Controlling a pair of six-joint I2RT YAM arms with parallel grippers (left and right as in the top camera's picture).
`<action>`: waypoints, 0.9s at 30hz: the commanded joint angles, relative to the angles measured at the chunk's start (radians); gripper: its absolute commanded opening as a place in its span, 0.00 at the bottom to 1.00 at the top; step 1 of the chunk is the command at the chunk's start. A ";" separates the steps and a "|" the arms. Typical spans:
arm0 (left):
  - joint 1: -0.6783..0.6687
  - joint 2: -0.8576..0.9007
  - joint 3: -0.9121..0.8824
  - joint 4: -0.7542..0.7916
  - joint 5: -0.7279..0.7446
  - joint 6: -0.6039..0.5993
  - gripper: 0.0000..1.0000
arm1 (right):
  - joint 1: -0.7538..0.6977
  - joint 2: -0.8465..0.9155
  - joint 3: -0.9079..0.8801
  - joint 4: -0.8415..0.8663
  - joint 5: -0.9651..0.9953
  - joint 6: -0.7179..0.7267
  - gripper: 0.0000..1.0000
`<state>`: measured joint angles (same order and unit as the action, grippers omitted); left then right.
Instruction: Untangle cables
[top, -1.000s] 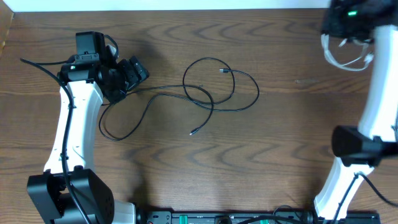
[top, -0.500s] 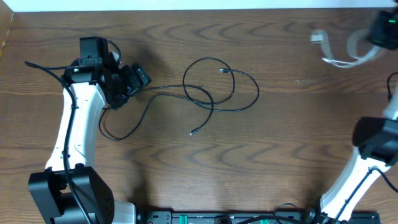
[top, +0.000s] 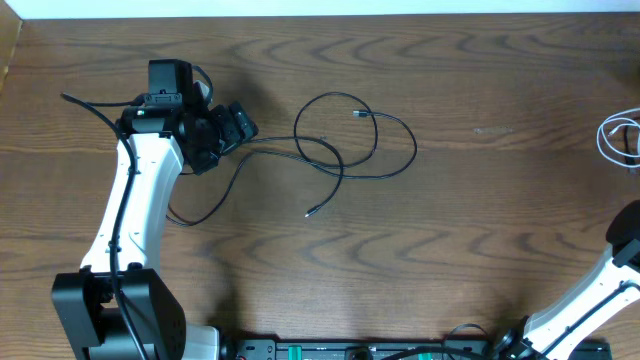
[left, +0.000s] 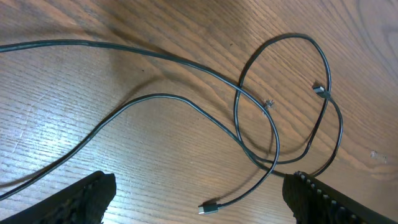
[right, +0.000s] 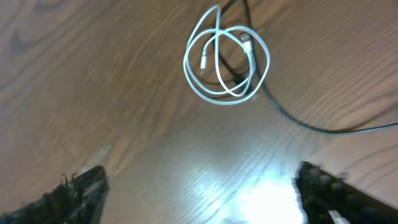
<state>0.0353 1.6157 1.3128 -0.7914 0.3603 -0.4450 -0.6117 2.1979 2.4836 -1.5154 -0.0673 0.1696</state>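
The black cable (top: 350, 140) lies in loose loops at the table's middle, with one plug (left: 209, 208) near the front and another (left: 321, 91) inside the loops. My left gripper (top: 238, 124) hovers open at the cable's left part, the near plug lying on the wood well ahead of its fingers (left: 78, 200). The white cable (top: 615, 140) lies coiled at the right edge of the table. In the right wrist view the white cable (right: 227, 62) rests on the wood ahead of my open right gripper (right: 202, 196), which holds nothing.
A thicker black wire (right: 311, 124) runs under the white coil and off to the right. The right arm's lower link (top: 628, 250) stands at the table's right front. A black rail (top: 360, 350) lines the front edge.
The right gripper has opened and let go of the white cable, which now lies coiled at the right edge. The right arm swung out to the right. The left arm moved slightly right.
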 joint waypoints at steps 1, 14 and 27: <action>-0.002 0.002 -0.002 0.009 0.024 0.034 0.91 | -0.008 -0.025 -0.012 0.000 -0.166 -0.037 0.98; 0.042 -0.156 0.021 0.083 0.142 0.183 0.91 | 0.393 -0.024 -0.043 -0.013 -0.410 -0.383 0.99; 0.082 -0.290 0.021 0.068 0.064 0.182 0.92 | 0.947 -0.013 -0.291 0.260 -0.248 -0.565 0.99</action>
<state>0.1116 1.3289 1.3132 -0.7139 0.4419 -0.2832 0.2523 2.1979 2.2383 -1.2808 -0.3809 -0.3340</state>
